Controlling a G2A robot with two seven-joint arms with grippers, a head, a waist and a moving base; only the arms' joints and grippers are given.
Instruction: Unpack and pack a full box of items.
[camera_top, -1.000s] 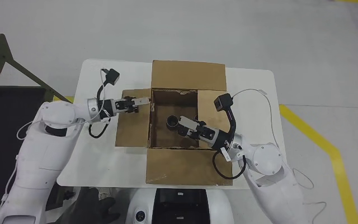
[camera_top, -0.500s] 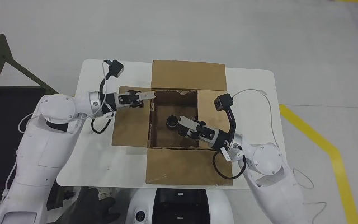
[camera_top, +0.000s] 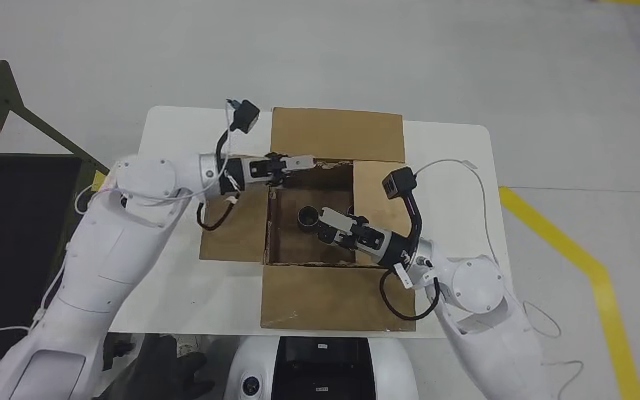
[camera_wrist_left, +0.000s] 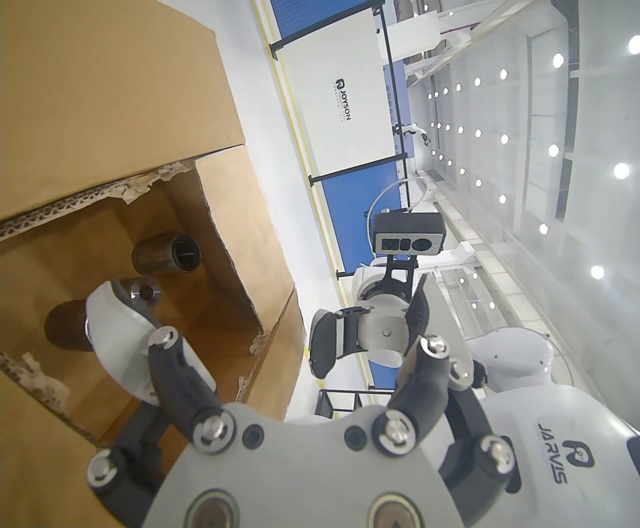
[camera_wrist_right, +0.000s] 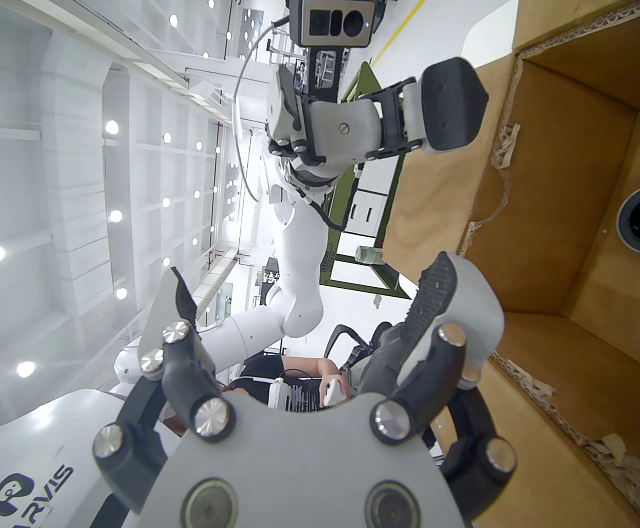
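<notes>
Cardboard box (camera_top: 335, 130), flaps spread, on the white worktop (camera_top: 450, 150). Clock directions are read in the top view, with the robot at 6.

- **Right tool:** nearest, the right tool (camera_top: 328, 224) reaches over the box from 4 o'clock and hovers level above its opening. Its jaws are wide apart and hold nothing.
- **Cylinder:** just beyond the right tool's tips, at its 10 o'clock, a dark cylinder (camera_top: 309, 215) sits on the box floor, toward 9 o'clock of the box's centre. It is seen end-on from above, so its long axis is judged upright.
- **Left tool:** farther off, the left tool (camera_top: 298, 160) is over the box's 11 o'clock corner, jaws likewise wide and empty. The cylinder lies at its 5 o'clock, lower down.
- **Box floor:** the left wrist view shows three metal cylinders (camera_wrist_left: 165, 252) close together below the left tool.

Judgement: unpacking is in hand, with parts left in the box. The right tool is the nearer to the marked cylinder. A grasp there calls for a short advance toward 10 o'clock and down into the box, jaws set astride the upright wall.
</notes>
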